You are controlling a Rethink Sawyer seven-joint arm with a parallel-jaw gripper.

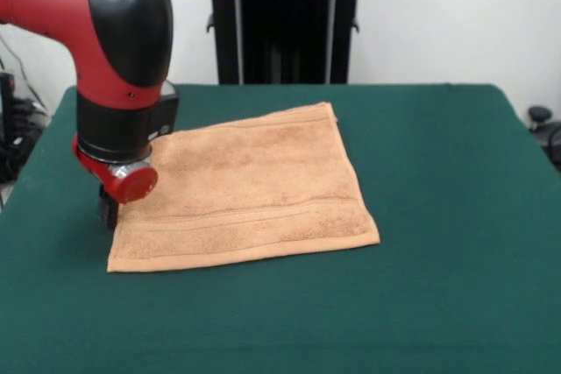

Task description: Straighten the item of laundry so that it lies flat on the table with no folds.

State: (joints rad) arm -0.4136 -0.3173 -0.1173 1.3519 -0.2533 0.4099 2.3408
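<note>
Lying spread on green tabletop (438,304), tan towel (254,186) looks flat; pincer (109,209) at its 9 o'clock edge, finger state cannot tell.

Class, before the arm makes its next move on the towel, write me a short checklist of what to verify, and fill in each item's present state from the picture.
1. The towel lies spread out with no folds showing: ok.
2. The whole towel is on the table, no edge hanging off: ok.
3. Three towel corners show and lie flat: ok. The fourth, under the arm: cannot tell.
4. The gripper is open or shut: cannot tell, the arm's wrist hides most of it.
5. The gripper is free of the towel's edge beside it: cannot tell.
6. The table around the towel holds nothing else for the arm to strike: ok.
</note>
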